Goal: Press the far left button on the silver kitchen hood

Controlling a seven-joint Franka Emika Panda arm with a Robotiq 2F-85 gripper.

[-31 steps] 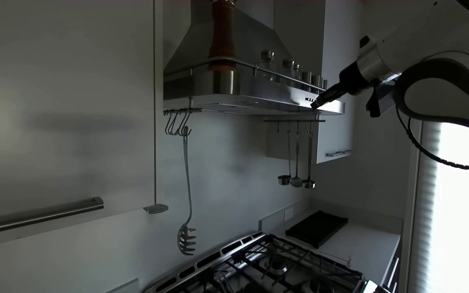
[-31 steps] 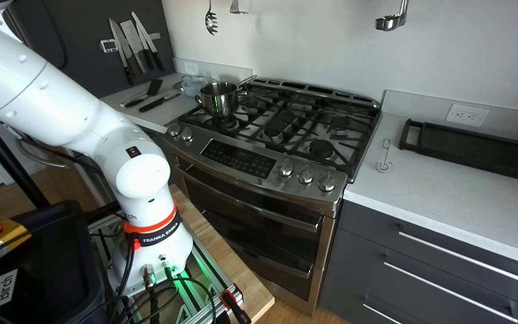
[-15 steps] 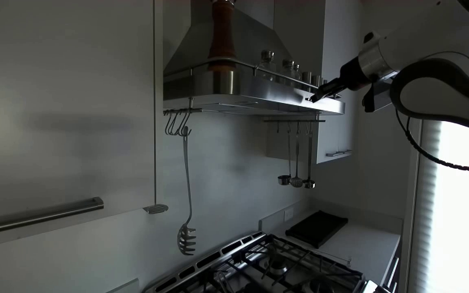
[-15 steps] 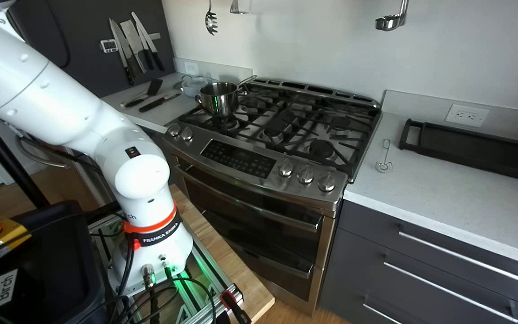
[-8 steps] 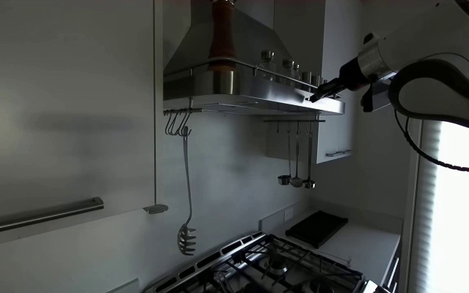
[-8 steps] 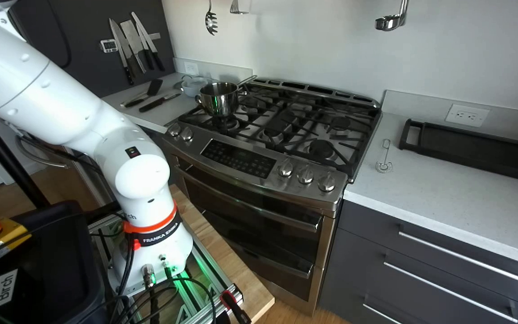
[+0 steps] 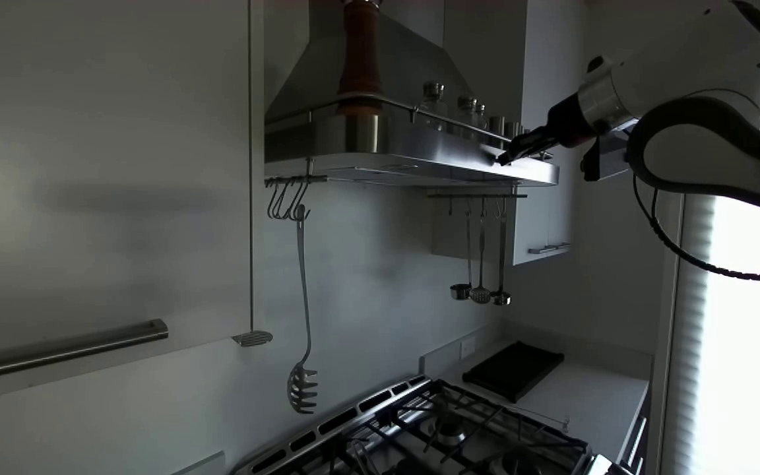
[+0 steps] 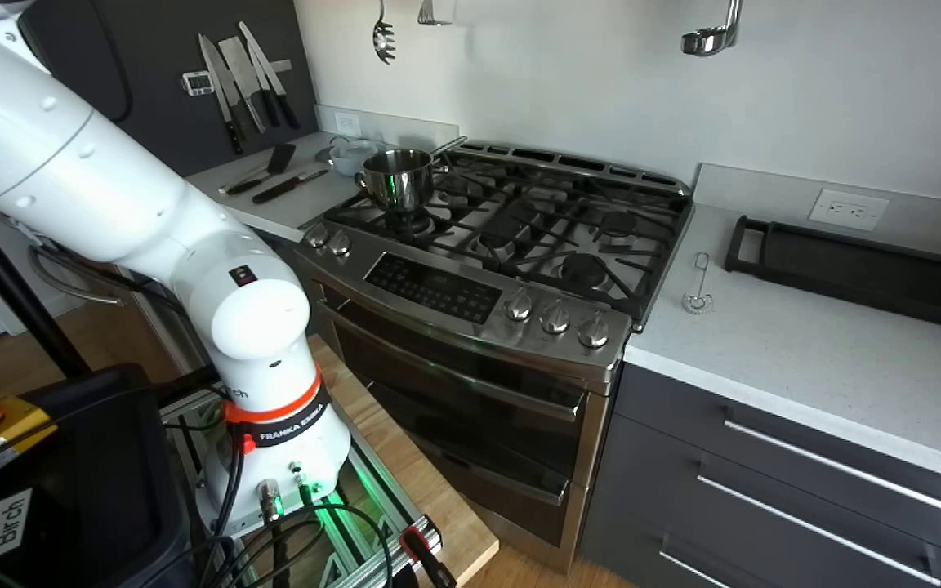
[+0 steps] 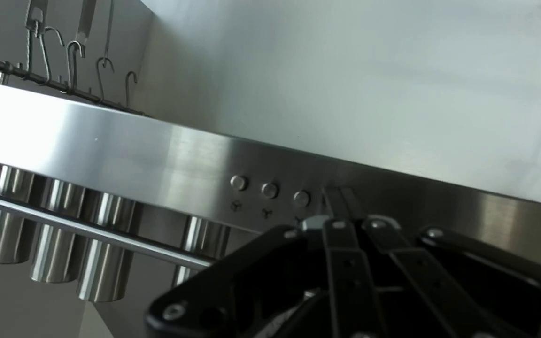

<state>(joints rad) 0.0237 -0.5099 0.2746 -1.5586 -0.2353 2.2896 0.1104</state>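
The silver kitchen hood [image 7: 433, 146] hangs on the wall in an exterior view. Its thin steel rim band also crosses the wrist view [image 9: 195, 157], which appears upside down. Three round buttons show on the band there: an outer one [image 9: 238, 182], a middle one [image 9: 269, 190] and one [image 9: 301, 198] beside my fingers. My gripper [image 9: 339, 189] is shut and empty, its fingertips together at the band just right of these buttons in the wrist view. Whatever lies behind the fingertips is hidden, and I cannot tell whether they touch. In an exterior view the gripper [image 7: 504, 159] covers the button row.
A rail with glass jars [image 7: 433, 99], steel canisters [image 9: 103, 249] and a wooden mill [image 7: 360, 53] stands on the hood. Utensils [image 7: 481, 264] hang from a rod below. The gas stove [image 8: 511, 220] with a pot [image 8: 397, 180] is underneath. A white cabinet [image 7: 551, 132] stands behind.
The gripper rose and moved left to the hood's button row, then shifted slightly further left in the last half second. The dark button marks left of the fingertips are now covered in an exterior view.
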